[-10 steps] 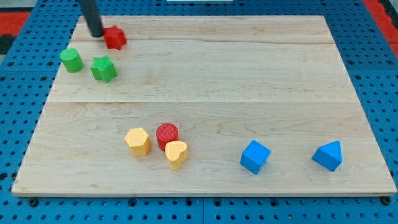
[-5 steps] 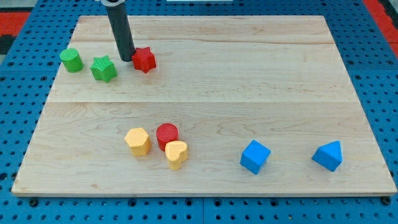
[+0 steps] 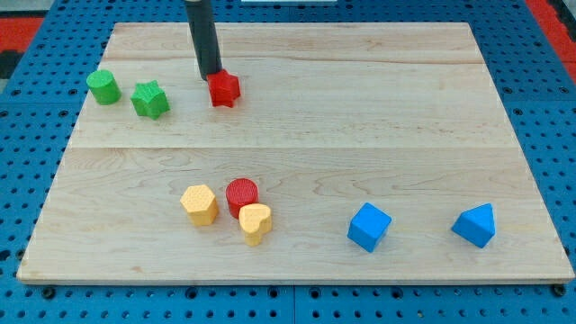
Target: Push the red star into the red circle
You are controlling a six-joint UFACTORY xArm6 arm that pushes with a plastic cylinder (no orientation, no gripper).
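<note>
The red star (image 3: 223,89) lies in the upper left part of the wooden board (image 3: 360,117). My tip (image 3: 211,75) touches the star's upper left side. The red circle (image 3: 241,194) stands in the lower middle, well below the star. It sits between a yellow hexagon (image 3: 199,204) on its left and a yellow heart (image 3: 256,222) at its lower right, touching the heart.
A green cylinder (image 3: 103,87) and a green star (image 3: 149,99) lie left of the red star. A blue cube (image 3: 369,226) and a blue triangular block (image 3: 475,225) lie at the lower right.
My tip has pushed the red star from the top left corner to the right and down, past the green star.
</note>
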